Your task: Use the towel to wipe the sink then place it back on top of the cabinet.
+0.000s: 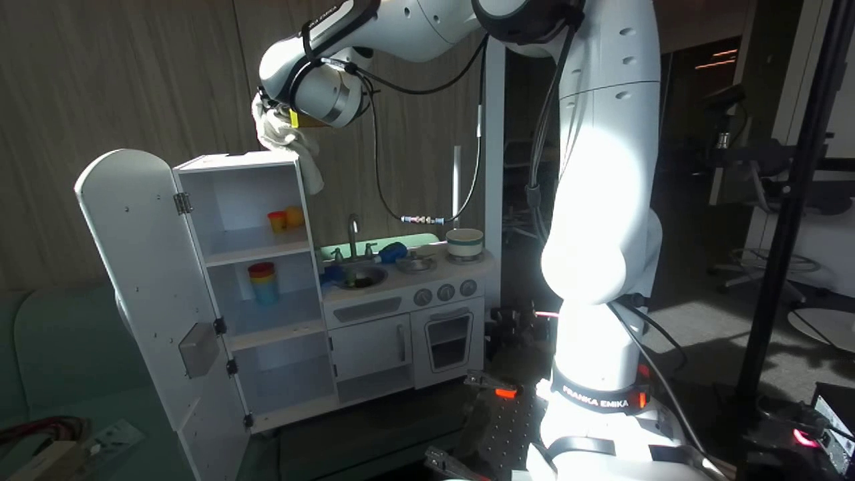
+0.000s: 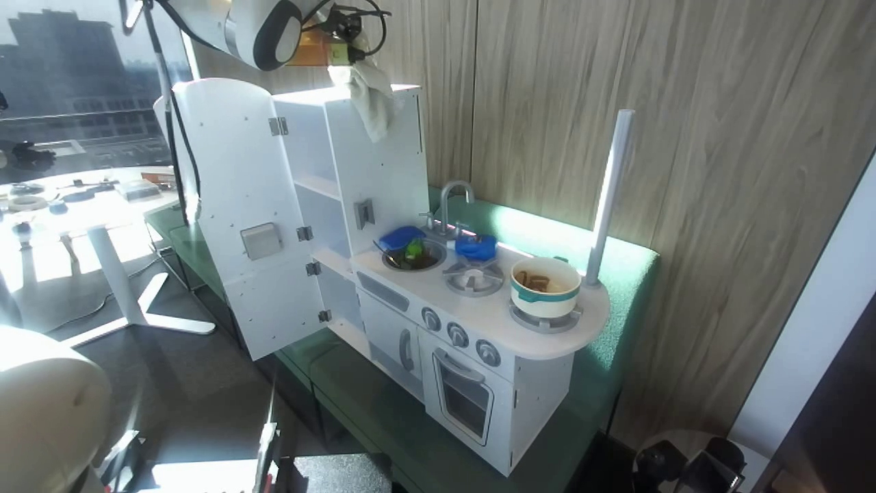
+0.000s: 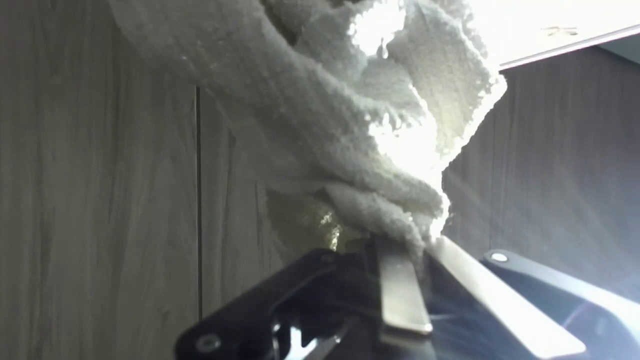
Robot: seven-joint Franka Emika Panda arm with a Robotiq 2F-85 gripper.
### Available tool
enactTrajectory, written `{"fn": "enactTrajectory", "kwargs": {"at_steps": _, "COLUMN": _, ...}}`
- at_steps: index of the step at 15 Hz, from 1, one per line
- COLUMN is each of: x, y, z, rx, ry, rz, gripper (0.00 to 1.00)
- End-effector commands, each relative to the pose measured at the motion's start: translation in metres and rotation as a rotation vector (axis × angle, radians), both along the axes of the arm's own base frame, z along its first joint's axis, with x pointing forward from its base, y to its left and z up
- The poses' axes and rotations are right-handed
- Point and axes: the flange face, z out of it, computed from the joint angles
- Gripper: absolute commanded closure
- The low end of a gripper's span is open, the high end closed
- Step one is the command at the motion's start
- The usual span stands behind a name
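Observation:
The white towel point(image 1: 283, 133) hangs from my gripper at the top right edge of the tall white cabinet point(image 1: 224, 161). Its lower end hangs down beside the cabinet's side wall, and it also shows in an exterior view point(image 2: 371, 103). In the wrist view the towel point(image 3: 310, 110) is bunched between the fingertips of my gripper point(image 3: 412, 245), which is shut on it. I cannot tell how much of the towel rests on the cabinet top point(image 2: 308, 97). The sink point(image 2: 439, 260) is in the counter below, with a green thing and dark things in it.
The cabinet door point(image 1: 137, 267) stands wide open. A faucet point(image 2: 446, 205), blue things point(image 2: 477, 248) and a white pot point(image 2: 545, 291) stand on the counter. Cups point(image 1: 264, 284) sit on the cabinet shelves. A wood wall point(image 2: 547, 103) stands behind.

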Motion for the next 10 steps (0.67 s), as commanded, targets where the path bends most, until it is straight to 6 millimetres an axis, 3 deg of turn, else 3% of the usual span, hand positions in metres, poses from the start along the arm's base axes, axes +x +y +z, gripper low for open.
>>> {"fn": "enactTrajectory", "kwargs": {"at_steps": 1, "x": 0.034, "y": 0.012, "z": -0.004, "rx": -0.011, "ry": -0.029, "rz": 0.027, "gripper": 0.96}}
{"fn": "enactTrajectory", "kwargs": {"at_steps": 2, "x": 0.042, "y": 0.014, "z": -0.007, "rx": -0.015, "ry": -0.023, "rz": 0.035, "gripper": 0.96}}
{"fn": "enactTrajectory", "kwargs": {"at_steps": 3, "x": 0.047, "y": 0.017, "z": -0.009, "rx": -0.013, "ry": -0.02, "rz": 0.042, "gripper": 0.69}}
{"fn": "enactTrajectory", "kwargs": {"at_steps": 5, "x": 0.052, "y": 0.02, "z": -0.011, "rx": -0.002, "ry": -0.015, "rz": 0.047, "gripper": 0.61}}
{"fn": "enactTrajectory", "kwargs": {"at_steps": 8, "x": 0.05, "y": 0.024, "z": -0.009, "rx": 0.03, "ry": -0.002, "rz": 0.052, "gripper": 0.36}}
{"fn": "enactTrajectory", "kwargs": {"at_steps": 10, "x": 0.039, "y": 0.023, "z": -0.007, "rx": 0.05, "ry": 0.001, "rz": 0.038, "gripper": 0.21}}
